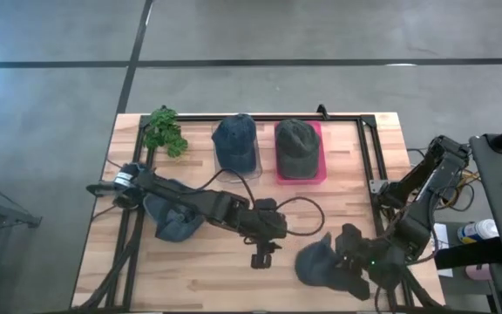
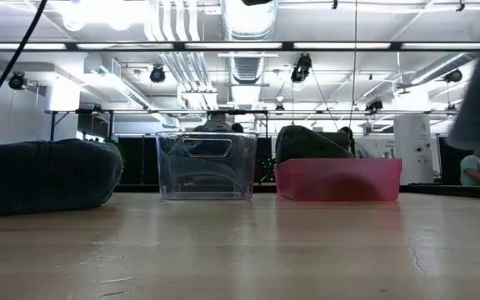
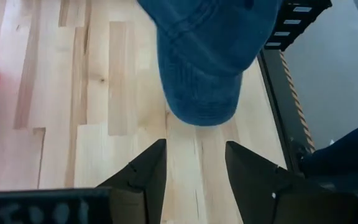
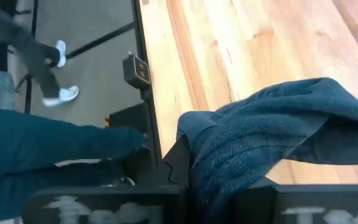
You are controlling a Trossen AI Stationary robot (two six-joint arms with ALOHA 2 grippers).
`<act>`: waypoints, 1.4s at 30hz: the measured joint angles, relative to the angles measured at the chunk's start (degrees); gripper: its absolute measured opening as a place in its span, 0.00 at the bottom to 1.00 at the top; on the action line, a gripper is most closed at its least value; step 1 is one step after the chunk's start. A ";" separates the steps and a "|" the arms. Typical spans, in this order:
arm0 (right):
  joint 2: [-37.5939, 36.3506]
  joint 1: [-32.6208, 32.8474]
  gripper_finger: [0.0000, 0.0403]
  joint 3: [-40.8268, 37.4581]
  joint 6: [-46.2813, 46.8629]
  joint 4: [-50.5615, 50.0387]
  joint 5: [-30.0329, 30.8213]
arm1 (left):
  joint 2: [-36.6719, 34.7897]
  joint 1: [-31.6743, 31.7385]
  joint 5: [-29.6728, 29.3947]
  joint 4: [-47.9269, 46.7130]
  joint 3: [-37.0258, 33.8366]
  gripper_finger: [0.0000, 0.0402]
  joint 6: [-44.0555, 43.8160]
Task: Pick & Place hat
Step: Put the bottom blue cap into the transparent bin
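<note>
At the left of the overhead frame a dark blue hat (image 1: 174, 220) is lying on the bench (image 1: 207, 270). At lower centre the left gripper (image 1: 262, 259) is being held with jaws open and empty. At lower right another blue hat (image 1: 321, 262) is being gripped by the closed jaws of the right gripper (image 1: 353, 266).

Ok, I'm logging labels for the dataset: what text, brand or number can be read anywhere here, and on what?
None can be read.
Pale marks on the left gripper housing: too blurred.
Pale marks on the right gripper housing, behind the blue hat: too blurred.
</note>
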 joint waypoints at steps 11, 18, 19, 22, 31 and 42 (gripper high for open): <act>-4.44 -7.92 0.03 -9.67 -4.17 19.81 -14.40 | -4.36 0.26 -1.11 -1.69 -0.04 0.39 -3.98; -8.27 -15.81 0.03 -15.52 -5.67 27.13 -22.86 | -6.88 0.14 -1.11 -1.60 -0.09 0.39 -8.16; -8.95 -16.95 0.03 -16.16 -5.65 27.33 -23.41 | -7.52 0.03 -1.24 -1.14 -0.09 0.39 -8.20; -10.98 -20.50 0.03 -17.70 -5.16 28.92 -24.77 | -9.18 -0.20 -3.25 -1.32 -0.14 0.39 -8.17; -11.52 -32.27 0.03 -24.83 -1.14 55.55 -42.93 | -18.46 0.64 -19.82 -1.16 -8.68 0.39 -11.48; -6.12 -42.01 0.03 -27.58 -3.04 56.73 -57.16 | -23.73 1.87 -15.02 3.85 -20.82 0.39 -15.03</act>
